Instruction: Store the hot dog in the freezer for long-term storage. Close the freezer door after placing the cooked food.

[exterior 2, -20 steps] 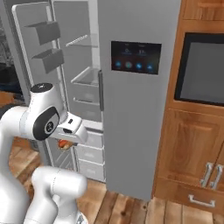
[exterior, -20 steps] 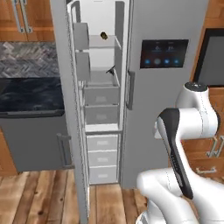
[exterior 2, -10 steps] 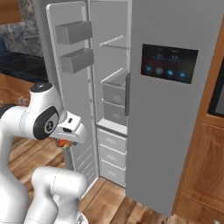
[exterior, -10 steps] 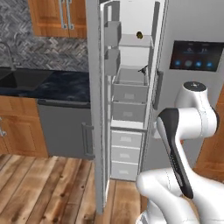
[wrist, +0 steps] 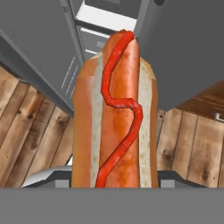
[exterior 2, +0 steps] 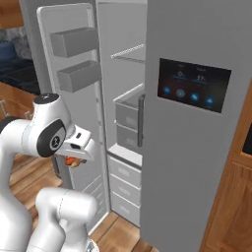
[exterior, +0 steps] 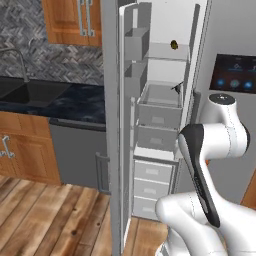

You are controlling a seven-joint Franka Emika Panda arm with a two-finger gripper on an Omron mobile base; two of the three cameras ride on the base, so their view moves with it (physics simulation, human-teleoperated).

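Kitchen, left base view: freezer [exterior: 160, 125] stands open, freezer door [exterior: 112, 125] swung wide. Right base view: gripper [exterior 2: 74, 158] low, near the door. Hand view: jaws clamped on hot dog [wrist: 113, 118]. Step: carry; next, lift to a shelf.

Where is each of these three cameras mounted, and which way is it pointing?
Left base view: behind the arm's left, facing the open freezer and its door; white arm at lower right.
Right base view: behind its right, same freezer; arm at lower left, hot dog under the hand.
Hand view: on the hand, along the held hot dog toward the floor and freezer drawers.
Both base views share the freezer.
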